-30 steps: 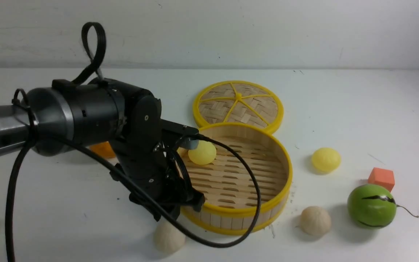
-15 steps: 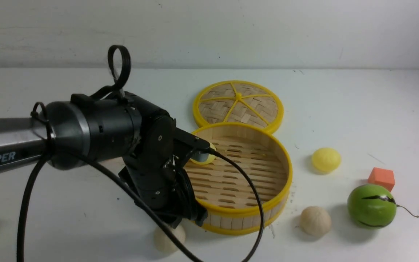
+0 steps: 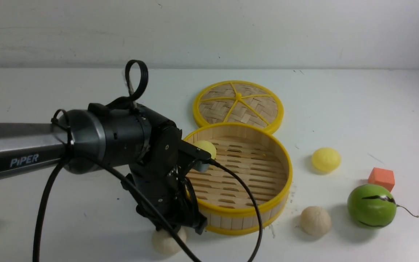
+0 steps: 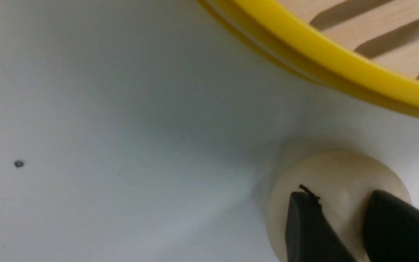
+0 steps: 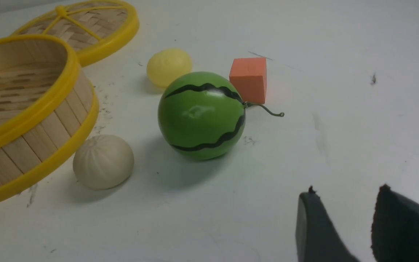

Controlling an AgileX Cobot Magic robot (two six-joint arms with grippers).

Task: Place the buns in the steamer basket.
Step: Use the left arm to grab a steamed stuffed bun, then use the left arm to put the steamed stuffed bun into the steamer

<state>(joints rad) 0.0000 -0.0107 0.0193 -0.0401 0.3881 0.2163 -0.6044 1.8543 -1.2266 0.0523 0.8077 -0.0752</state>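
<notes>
From the front, the left tool point(image 3: 176, 226) hangs over a cream bun point(image 3: 166, 243) near the bench's front edge, just beside the steamer basket point(image 3: 269, 207). One yellow bun point(image 3: 207, 147) lies inside the basket. At the left wrist, its fingers stand apart over that cream bun's top, not closed on it. At the right wrist, the right tool point(image 5: 344, 198) stands open and empty above the bench point(image 5: 340, 109).

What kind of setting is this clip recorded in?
Most likely a robot test bench, not a kitchen: a plain white table against a blank wall, with toy props such as a steamer basket and striped melon ball.
</notes>
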